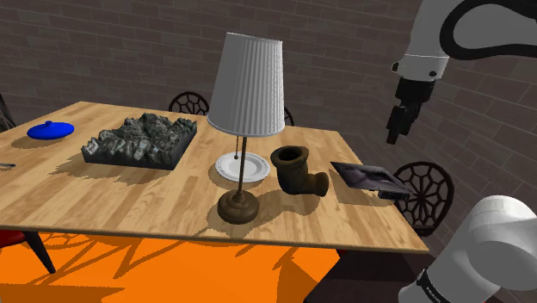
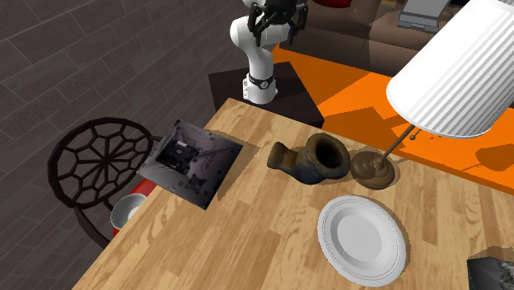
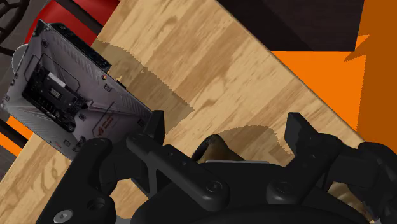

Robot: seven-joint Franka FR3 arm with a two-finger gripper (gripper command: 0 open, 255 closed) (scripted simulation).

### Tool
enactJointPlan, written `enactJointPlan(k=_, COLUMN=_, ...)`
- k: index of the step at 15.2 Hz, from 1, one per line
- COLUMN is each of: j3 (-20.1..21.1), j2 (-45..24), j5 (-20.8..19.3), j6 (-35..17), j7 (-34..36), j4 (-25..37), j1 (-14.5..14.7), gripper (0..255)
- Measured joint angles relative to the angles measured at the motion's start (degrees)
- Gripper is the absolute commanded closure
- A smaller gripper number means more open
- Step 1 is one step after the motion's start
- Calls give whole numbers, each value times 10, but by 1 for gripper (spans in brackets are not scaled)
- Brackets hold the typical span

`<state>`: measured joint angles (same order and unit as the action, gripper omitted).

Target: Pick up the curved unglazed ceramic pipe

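Gripper [image 1: 396, 129]: all black, pointing down and hanging well above the tabletop [image 1: 129, 202], over the end nearest the stand. In the wrist view its two fingers [image 3: 154, 124] stand wide apart with nothing clasped between them.

Tabletop: light wooden planks, standing over an orange floor [image 1: 215, 271]. Dark chairs [image 2: 95, 161] with web-patterned backs are drawn up to its edges.

Lamp [image 1: 248, 84]: white pleated shade on a thin stem, with a round brown base resting near the front edge of the tabletop.

Relief model [image 1: 138, 142]: a grey, rocky slab lying toward the shoulder view's left.

Flat board [image 2: 193, 161]: a dark grey rectangle at the tabletop's corner, partly overhanging the edge, below the gripper.

Curved pipe [image 1: 297, 170]: a dull brown elbow lying on the tabletop between the lamp's base and the flat board, just beside the base. Its wide mouth is turned upward and its narrow end points toward the board. It lies apart from the gripper.

Plate [image 2: 362, 239]: white and round, just beyond the pipe and the lamp's base.

Blue lid-like piece [image 1: 50, 130]: at the far left corner in the shoulder view.
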<state>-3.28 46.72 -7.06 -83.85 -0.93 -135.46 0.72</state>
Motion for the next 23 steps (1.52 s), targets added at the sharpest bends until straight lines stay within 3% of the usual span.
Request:
enactJointPlan(k=4, j3=0, j2=-38, j5=10, j6=-32, j7=11, j4=5, j1=2, gripper=0)
enactJointPlan(k=10, j3=-4, j2=-154, j5=33, j6=-125, j7=33, j4=28, j1=6, gripper=0)
enactJointPlan(k=23, j3=-10, j2=-426, j5=96, j6=-257, j7=59, j4=173, j1=17, gripper=0)
